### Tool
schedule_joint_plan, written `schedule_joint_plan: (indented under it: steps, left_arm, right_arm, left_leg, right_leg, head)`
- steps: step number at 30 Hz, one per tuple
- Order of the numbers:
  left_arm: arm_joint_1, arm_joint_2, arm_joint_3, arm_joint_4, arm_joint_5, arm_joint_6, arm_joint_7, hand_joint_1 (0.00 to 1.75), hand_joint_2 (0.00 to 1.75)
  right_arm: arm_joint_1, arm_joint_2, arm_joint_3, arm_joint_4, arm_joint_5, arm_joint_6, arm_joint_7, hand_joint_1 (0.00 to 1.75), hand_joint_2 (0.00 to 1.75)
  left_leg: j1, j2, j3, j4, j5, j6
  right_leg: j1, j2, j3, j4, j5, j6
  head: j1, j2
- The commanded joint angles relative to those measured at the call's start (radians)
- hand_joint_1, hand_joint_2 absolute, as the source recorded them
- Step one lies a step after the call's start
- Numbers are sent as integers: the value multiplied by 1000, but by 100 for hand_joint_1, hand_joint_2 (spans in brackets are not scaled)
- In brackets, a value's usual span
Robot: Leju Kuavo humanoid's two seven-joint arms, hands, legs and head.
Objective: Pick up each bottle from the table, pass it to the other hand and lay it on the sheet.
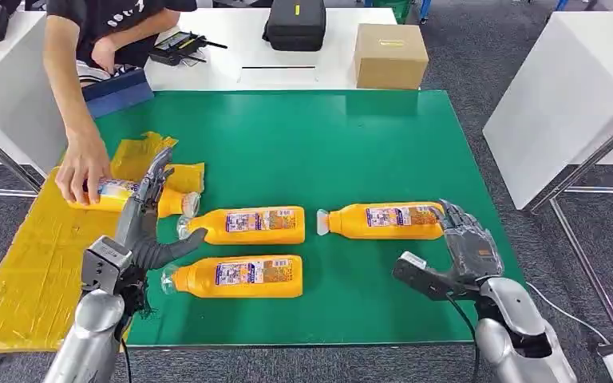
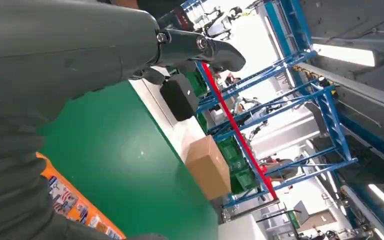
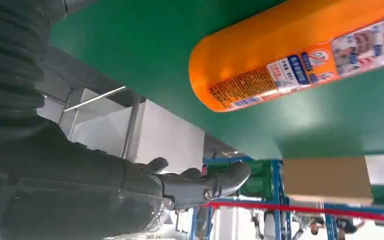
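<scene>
Three orange bottles lie on the green table (image 1: 351,144): one in the middle (image 1: 247,225), one nearer me (image 1: 239,276), one to the right (image 1: 387,220). Another bottle (image 1: 172,203) lies on the yellow sheet (image 1: 40,247), with a person's hand (image 1: 84,171) on its left end. My left hand (image 1: 148,219) is stretched over that bottle, fingers straight and thumb spread, holding nothing. My right hand (image 1: 459,251) stands open just beside the right bottle's base, also seen close in the right wrist view (image 3: 290,55). The left wrist view shows my left hand (image 2: 55,65) above an orange bottle (image 2: 75,207).
A cardboard box (image 1: 389,54) and a black case (image 1: 295,24) sit on the white table behind the green one. The person stands at the far left corner. Another white table (image 1: 575,88) is to the right, across a gap of grey floor.
</scene>
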Motion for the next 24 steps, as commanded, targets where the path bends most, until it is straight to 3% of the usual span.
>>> schedule_joint_plan:
  steps: [1,5,14,24]
  left_arm:
    - [-41,-16,18,66,-4,-18,-1,0,175]
    - [-40,-16,18,66,-4,-18,-1,0,175]
    - [-10,-20,27,37,-4,-19,-2,0,175]
    - [-15,-19,15,12,-3,-28,-1,0,175]
  right_arm:
    - [-218,-24,82,357,-24,21,-38,0,175]
    - [-216,-23,84,359,-24,21,-39,0,175]
    - [-379,21,216,610,30,-88,-46,0,175]
    - [-519,78,315,783,62,-111,-25,0,175]
  left_leg:
    - [1,2,2,0,0,-2]
    - [1,2,3,-1,-1,-3]
    - [2,5,2,-1,-1,-2]
    - [2,4,1,0,-1,-3]
  right_leg:
    - [1,2,2,-1,1,-1]
    - [1,1,3,-1,0,-1]
    - [1,4,2,-1,1,-1]
    - [1,3,2,0,0,-1]
  head:
    - [0,0]
    - [0,0]
    - [0,0]
    - [0,0]
